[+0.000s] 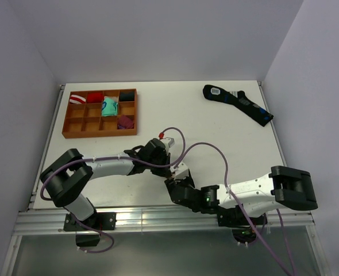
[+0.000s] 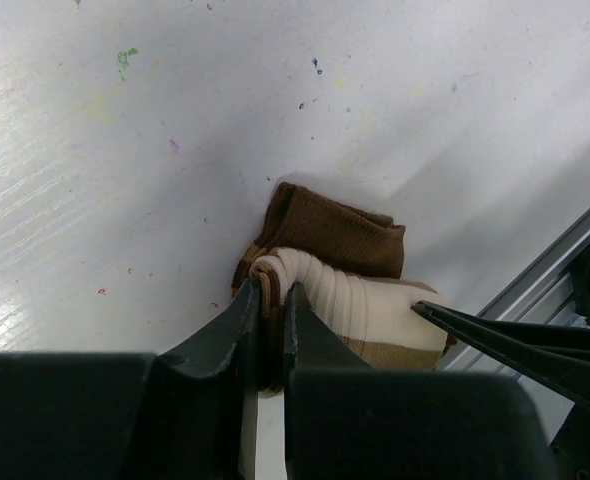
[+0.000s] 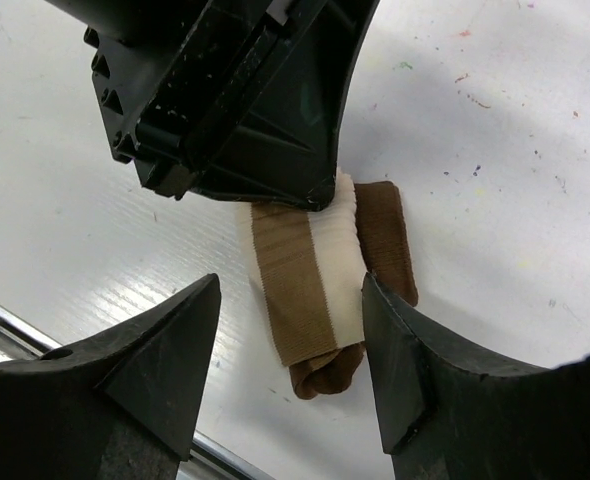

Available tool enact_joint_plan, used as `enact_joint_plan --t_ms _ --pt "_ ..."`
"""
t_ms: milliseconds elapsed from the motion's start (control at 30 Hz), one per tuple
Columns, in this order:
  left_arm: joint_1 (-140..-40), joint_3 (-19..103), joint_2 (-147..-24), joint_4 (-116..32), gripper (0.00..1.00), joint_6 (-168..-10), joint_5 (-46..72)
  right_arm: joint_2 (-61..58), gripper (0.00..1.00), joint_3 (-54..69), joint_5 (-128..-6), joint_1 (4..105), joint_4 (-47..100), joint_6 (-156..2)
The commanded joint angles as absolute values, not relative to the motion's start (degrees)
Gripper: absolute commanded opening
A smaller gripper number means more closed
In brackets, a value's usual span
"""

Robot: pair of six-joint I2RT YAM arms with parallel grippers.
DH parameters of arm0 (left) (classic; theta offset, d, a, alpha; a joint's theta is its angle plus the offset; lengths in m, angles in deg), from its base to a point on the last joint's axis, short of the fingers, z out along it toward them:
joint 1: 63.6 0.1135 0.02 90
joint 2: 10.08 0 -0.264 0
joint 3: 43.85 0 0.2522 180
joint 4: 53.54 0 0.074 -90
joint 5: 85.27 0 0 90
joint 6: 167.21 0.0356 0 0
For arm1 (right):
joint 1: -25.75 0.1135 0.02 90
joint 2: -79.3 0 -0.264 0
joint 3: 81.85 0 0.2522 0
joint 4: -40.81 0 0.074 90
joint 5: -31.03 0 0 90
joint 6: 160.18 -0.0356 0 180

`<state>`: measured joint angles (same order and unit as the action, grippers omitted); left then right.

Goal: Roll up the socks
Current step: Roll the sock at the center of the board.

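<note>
1. Left wrist view, closest in: the left jaws are pinched almost together on the rolled end of the socks [image 2: 360,300], with cream and brown knit squeezed between them.
2. The socks lie on the table [image 2: 125,180] close to its near edge, just beside the metal rail [image 2: 545,265] and between the two arms. They form a partly made bundle, with a cream band wrapped over the top and a dark brown flap lying flat beyond it.
3. From the right wrist view, the right jaws stand wide apart, one on each side of the bundle, and hold nothing. I cannot tell whether the one next to the brown edge touches the fabric.
4. The step in hand looks like tightening the roll.
   - The left grip should act as the firm core.
   - The right jaws should come down squarely on the loose brown part, not on the cream band, so the layers do not slide apart.
   - The two sets of jaws are crowded together, so any closing should be slow and kept clear of the left arm's housing.
   - Pull away from the rail rather than toward it, since the bundle could slip off the edge.
5. Farther back in the top view, the wooden tray [image 1: 99,135] holds small sock bundles. A black sock [image 1: 238,104] lies well apart at the far right. Neither belongs to this step.
</note>
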<state>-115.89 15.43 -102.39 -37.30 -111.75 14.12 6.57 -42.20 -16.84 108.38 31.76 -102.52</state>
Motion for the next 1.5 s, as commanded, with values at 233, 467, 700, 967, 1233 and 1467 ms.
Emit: enact_joint_plan --t_ms 233,467,700,967,1233,1467 --pt "-116.16 15.0 -107.11 -27.74 0.02 -109.9 14.75 3.54 0.63 -41.46 -12.74 110.48 31.45 -106.57" --pt "-116.07 15.88 -107.99 -27.12 0.02 -109.9 14.75 0.81 0.6 -42.16 -12.22 110.92 31.01 -110.43" --pt "-115.81 15.79 -108.52 -27.39 0.02 -110.08 15.28 0.64 0.61 -42.95 -11.16 111.01 30.31 -112.9" --pt "-115.19 14.13 -109.04 -30.19 0.02 -111.04 18.17 -1.91 0.57 -44.09 -12.65 110.83 32.85 -114.04" --pt "-114.14 12.98 -108.78 -32.13 0.04 -112.01 20.02 -1.04 0.4 -45.5 -15.63 109.08 35.05 -113.69" --pt "-113.61 10.09 -106.59 -35.38 0.19 -114.12 18.8 2.74 0.33 -47.87 -23.28 103.63 37.51 -113.25"
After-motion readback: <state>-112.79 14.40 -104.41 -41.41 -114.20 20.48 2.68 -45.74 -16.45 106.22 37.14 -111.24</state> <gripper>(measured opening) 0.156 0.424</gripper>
